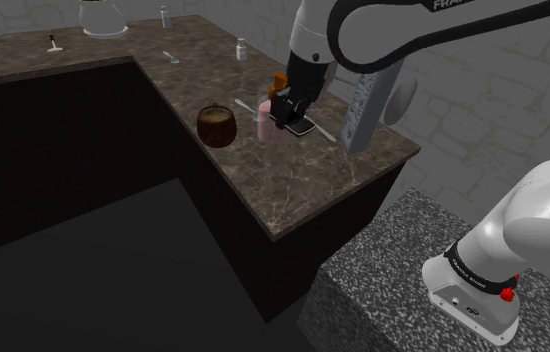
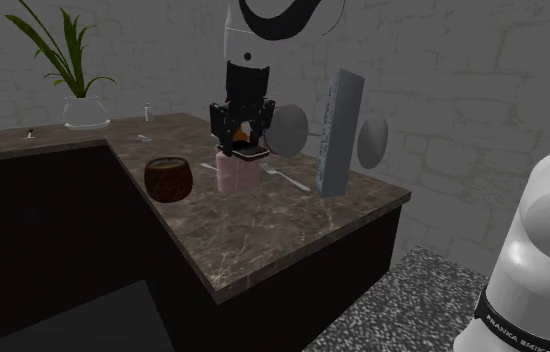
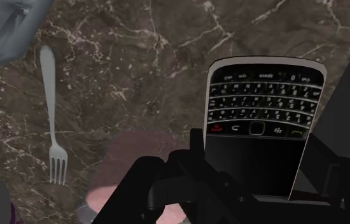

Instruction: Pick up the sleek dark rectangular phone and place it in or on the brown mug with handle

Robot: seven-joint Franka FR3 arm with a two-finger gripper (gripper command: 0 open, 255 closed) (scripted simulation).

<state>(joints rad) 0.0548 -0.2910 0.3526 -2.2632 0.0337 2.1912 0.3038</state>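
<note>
Risk: let go here, the phone drops onto the pink cup or the worktop, because the brown mug sits further left in the shoulder view.
End effector: fingers clamped on the phone's lower half, keypad end protruding.
Phone: upper middle of the shoulder view, beside the pink cup.

One phone, one brown mug, one pink cup — one potted plant, one grey box.
</note>
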